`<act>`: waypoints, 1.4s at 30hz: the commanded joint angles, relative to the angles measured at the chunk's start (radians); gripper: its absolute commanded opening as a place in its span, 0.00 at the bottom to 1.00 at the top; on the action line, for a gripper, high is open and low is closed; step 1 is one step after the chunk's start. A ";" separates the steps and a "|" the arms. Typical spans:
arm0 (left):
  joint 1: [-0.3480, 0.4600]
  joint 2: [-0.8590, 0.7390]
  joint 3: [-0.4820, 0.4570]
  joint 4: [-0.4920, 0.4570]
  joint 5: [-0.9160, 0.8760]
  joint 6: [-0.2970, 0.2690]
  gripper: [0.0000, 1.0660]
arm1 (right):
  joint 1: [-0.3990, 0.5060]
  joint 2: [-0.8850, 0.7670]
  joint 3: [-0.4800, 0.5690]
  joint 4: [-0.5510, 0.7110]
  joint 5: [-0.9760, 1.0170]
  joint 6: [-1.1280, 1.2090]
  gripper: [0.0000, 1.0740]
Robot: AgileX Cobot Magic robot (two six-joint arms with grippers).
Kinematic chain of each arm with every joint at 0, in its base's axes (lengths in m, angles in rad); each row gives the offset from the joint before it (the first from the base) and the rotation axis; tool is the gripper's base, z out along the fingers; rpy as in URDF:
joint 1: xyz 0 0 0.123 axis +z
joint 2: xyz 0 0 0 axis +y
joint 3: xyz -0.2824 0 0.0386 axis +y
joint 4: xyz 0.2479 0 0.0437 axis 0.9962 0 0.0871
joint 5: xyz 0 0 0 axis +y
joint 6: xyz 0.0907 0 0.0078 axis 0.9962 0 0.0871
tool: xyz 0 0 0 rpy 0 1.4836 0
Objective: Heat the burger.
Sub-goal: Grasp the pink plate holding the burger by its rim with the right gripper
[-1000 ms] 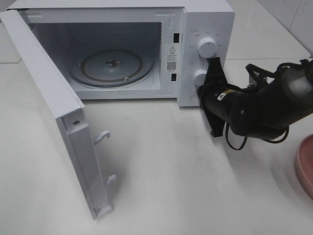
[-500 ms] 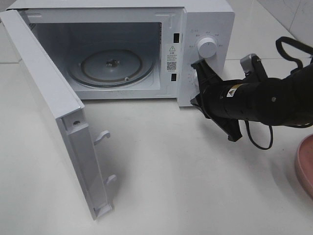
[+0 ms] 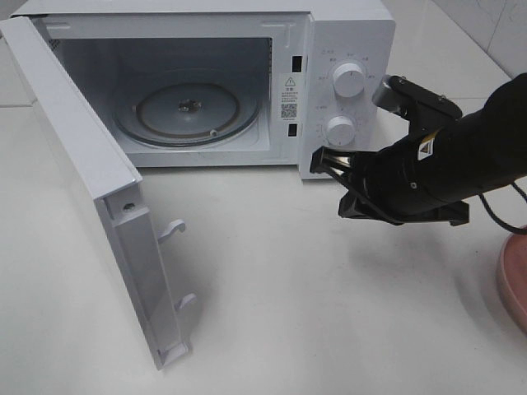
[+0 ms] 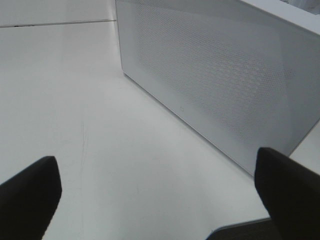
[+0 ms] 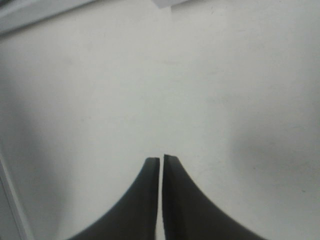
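Since a moment ago the right arm has swung off the lower knob (image 3: 339,128), where its right end effector (image 3: 318,160) had been pressed. It now points toward the bottom of the microwave (image 3: 346,33) control panel, just under that knob. From where I stand I can't say whether the tips touch the panel. Its two fingers (image 5: 145,200) are clenched almost together, only a hairline slit between them, with nothing held, over bare white desk (image 3: 313,313).

Nothing else has shifted. The door (image 3: 74,156) hangs wide open to the left, its two latch hooks sticking out from the edge. Inside, the glass turntable (image 3: 188,111) sits bare in the cavity. The upper knob (image 3: 349,80) sits just above the lower one.

The left end effector (image 4: 159,189) is released, fingers spread far apart, well above the desk on the outer side of the door, close to its perforated panel.

A pink plate (image 3: 515,276) shows only as a sliver at the right edge of the desk, well apart from the microwave. Where the burger is I cannot tell; none of the views catches it.
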 commanded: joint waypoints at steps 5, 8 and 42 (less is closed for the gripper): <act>0.004 -0.002 0.001 -0.002 0.001 -0.005 0.92 | -0.004 -0.078 0.002 -0.024 0.224 -0.409 0.07; 0.004 -0.002 0.001 -0.002 0.001 -0.005 0.92 | -0.005 -0.109 0.002 -0.024 0.366 -0.553 0.08; 0.004 -0.002 0.001 -0.002 0.001 -0.005 0.92 | -0.281 -0.151 0.050 -0.360 0.601 -0.410 0.86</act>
